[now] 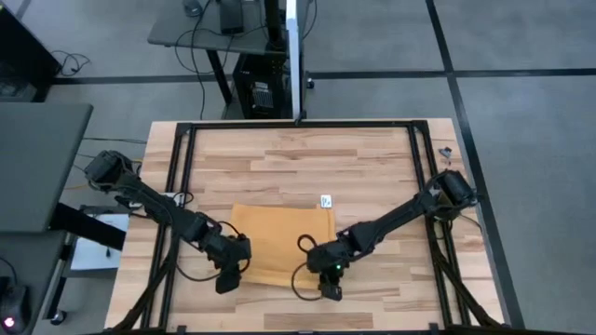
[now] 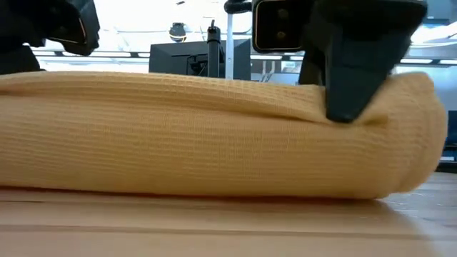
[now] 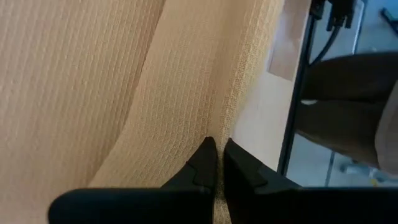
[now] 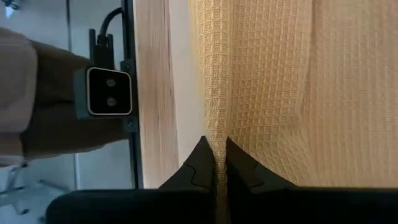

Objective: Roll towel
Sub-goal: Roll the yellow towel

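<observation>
- Here, the mustard-orange towel [image 1: 279, 237] lies on the wooden table [image 1: 372, 167], toward the 6 o'clock edge and a little toward 9 o'clock of centre in the high view.
- Its small white tag [image 1: 326, 201] sits at the towel's 1 o'clock corner, lying on the wood just beside the cloth.
- In the low view the towel [image 2: 214, 135] shows a rounded, doubled-over front along the table edge nearest the camera, its waffle weave plainly visible.
- The left gripper [image 1: 226, 273] is at the towel's 7 o'clock corner; in the left wrist view its fingers [image 3: 208, 165] are pressed nearly together, nipping a thin ridge of the towel [image 3: 124, 93].
- The right gripper [image 1: 331, 276] is at the towel's 5 o'clock corner; in the right wrist view its fingers [image 4: 205, 158] are likewise pressed close, pinching the towel's edge [image 4: 280, 81] where it meets the bare wood.
- In the low view one dark finger [image 2: 353, 78] of the right gripper presses down on top of the fold near its rounded end.
- A small camera module [image 4: 109, 92] is mounted on the black table frame [image 4: 129, 37], seen past the right gripper.
</observation>
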